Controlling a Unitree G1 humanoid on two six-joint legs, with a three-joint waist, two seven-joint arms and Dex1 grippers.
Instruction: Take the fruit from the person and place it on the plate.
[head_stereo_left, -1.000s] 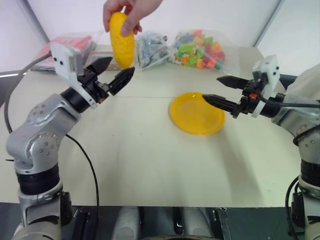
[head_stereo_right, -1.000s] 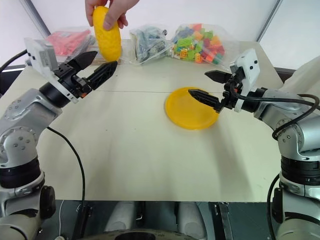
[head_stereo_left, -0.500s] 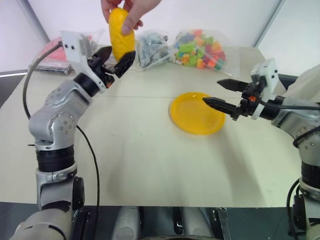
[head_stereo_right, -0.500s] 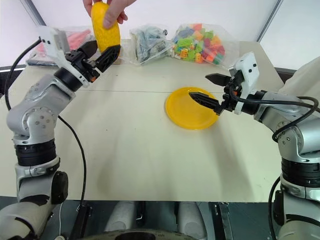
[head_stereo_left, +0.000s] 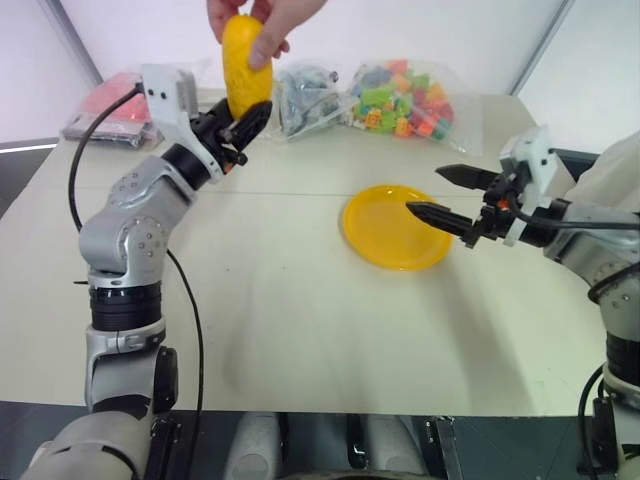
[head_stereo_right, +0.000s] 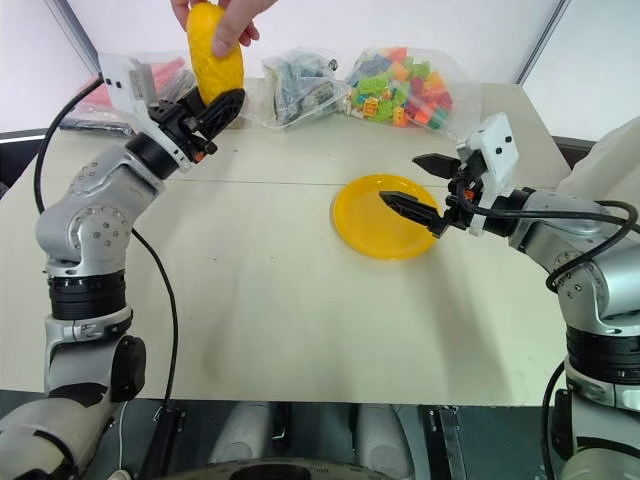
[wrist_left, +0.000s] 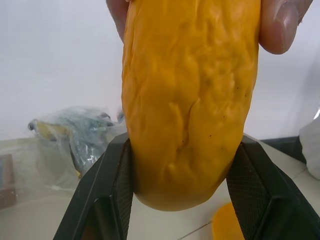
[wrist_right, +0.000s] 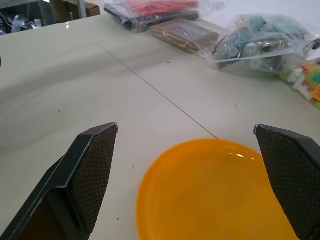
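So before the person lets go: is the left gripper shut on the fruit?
Yes. The left gripper has both pads against the fruit, while the person's hand holds its top.

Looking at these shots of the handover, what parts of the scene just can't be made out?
- The person: cut off by the top edge of the eye views; just a hand shows.
- The fruit: its top end is hidden under the person's fingers and cut off by the left wrist view's top edge.
- The plate: its near part runs off the right wrist view's edge.
- The grey bag: contents too small to identify.
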